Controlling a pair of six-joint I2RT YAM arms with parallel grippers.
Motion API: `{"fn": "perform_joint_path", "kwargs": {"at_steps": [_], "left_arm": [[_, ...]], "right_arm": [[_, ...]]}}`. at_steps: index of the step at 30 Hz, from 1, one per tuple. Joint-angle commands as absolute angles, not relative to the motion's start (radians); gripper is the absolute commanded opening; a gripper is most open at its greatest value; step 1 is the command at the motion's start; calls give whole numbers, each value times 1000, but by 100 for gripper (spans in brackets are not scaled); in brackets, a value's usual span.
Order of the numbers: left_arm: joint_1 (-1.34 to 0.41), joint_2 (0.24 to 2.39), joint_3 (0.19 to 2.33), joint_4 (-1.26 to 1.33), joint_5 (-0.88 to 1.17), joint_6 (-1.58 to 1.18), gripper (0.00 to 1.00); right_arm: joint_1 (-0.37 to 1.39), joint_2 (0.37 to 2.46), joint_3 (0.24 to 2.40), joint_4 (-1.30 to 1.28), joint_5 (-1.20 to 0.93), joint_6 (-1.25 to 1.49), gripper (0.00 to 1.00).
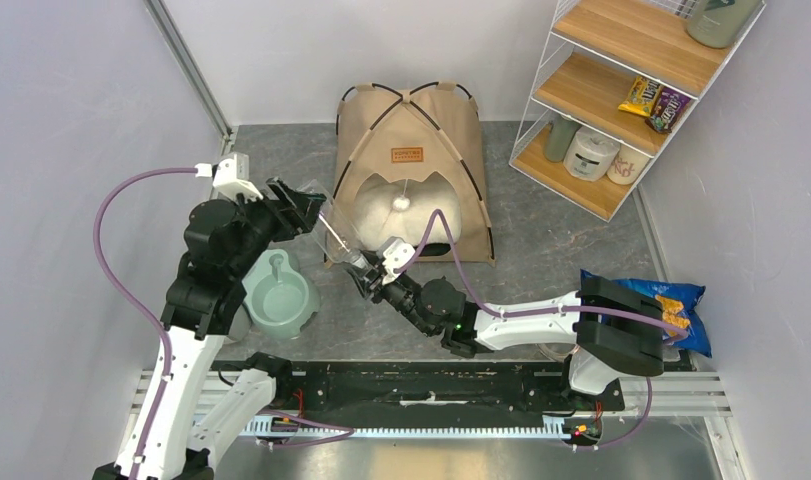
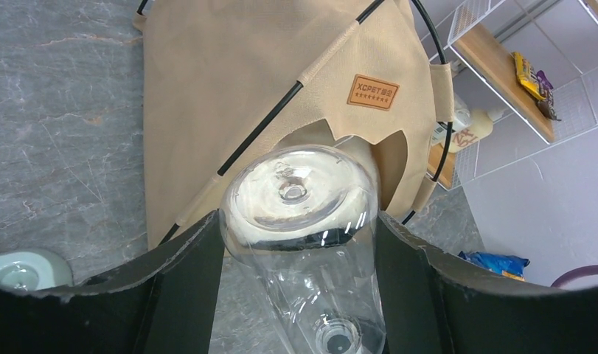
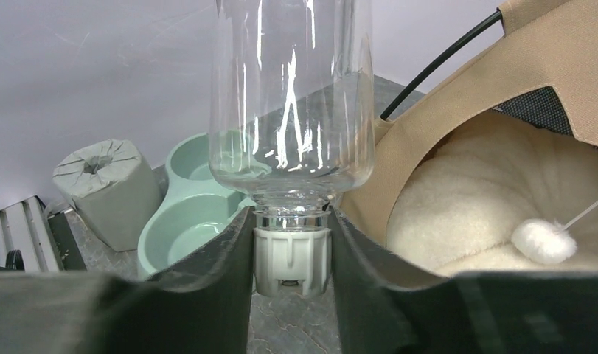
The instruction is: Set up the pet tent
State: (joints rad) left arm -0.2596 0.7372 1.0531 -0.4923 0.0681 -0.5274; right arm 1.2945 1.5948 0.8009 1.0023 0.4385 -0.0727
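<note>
The pet tent stands at the back centre, tan fabric with black crossing poles and a brown label. A fluffy white pillow fills its doorway. In front of it a clear plastic bottle is held in the air, bottom end toward the tent. My left gripper has its fingers against both sides of the bottle's body. My right gripper is opening around the bottle's white cap, below the neck.
A pale green double bowl sits at the left by my left arm, with a wrapped paper roll beside it. A blue snack bag lies at the right. A wire shelf stands at the back right.
</note>
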Motion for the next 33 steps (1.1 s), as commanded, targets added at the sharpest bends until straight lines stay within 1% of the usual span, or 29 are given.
{"fn": "perform_joint_path", "kwargs": {"at_steps": [1, 2, 3, 5, 6, 11, 17, 23, 33], "left_arm": [[-259, 729, 1049, -443, 69, -507, 45], [-259, 726, 1039, -429, 58, -484, 45], [-259, 724, 1030, -418, 35, -467, 44], [-259, 716, 1002, -378, -17, -429, 43], [-260, 709, 986, -353, -41, -410, 43], [-259, 690, 888, -216, -138, -303, 40], [-260, 697, 802, -136, -237, -114, 40], [-259, 661, 721, -54, -346, -46, 41], [-261, 618, 544, 184, -564, 72, 39]], "right_arm": [[1296, 1592, 843, 1014, 420, -56, 51], [1296, 1589, 844, 999, 419, -46, 68], [1297, 1585, 840, 996, 419, -37, 81], [1296, 1575, 827, 988, 414, -25, 95], [1296, 1566, 823, 974, 417, -17, 97], [1296, 1484, 783, 856, 449, 50, 97], [1290, 1369, 745, 669, 528, 105, 97], [1246, 1248, 720, 536, 561, 158, 97], [1146, 1085, 686, 357, 556, 243, 97]]}}
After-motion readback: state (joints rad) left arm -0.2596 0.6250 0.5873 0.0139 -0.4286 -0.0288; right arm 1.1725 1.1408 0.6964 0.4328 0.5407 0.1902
